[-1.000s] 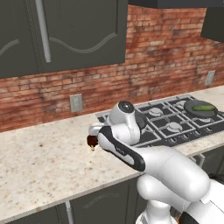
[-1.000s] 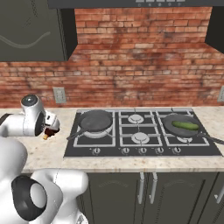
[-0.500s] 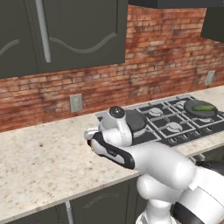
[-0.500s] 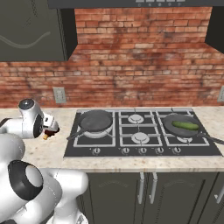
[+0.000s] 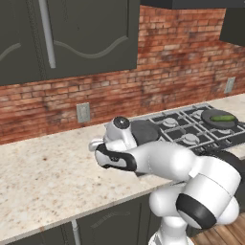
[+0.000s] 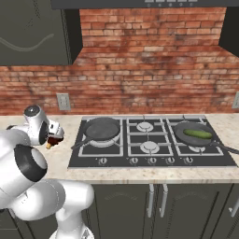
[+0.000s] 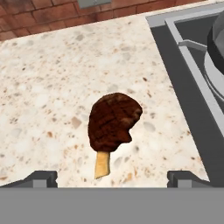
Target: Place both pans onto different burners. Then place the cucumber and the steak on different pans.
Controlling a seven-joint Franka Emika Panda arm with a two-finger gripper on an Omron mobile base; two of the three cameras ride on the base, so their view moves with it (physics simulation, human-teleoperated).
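Two finger tips (image 7: 43, 178) of gripper (image 7: 112, 177) set wide apart, cut off by frame edge. Steak (image 7: 113, 122) lies between them on speckled countertop (image 7: 52, 87), lumpy brown w/ tan bone; cooktop (image 7: 183, 74) rim at right.

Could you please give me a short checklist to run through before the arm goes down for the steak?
1. Fingers open wide: ok.
2. Steak lies free on the counter, between the fingers in the hand view: ok.
3. Nothing held yet: ok.
4. Left pan sits on a burner, empty: ok.
5. Cucumber already in the right pan: ok.
6. Height of the gripper above the steak: cannot tell.
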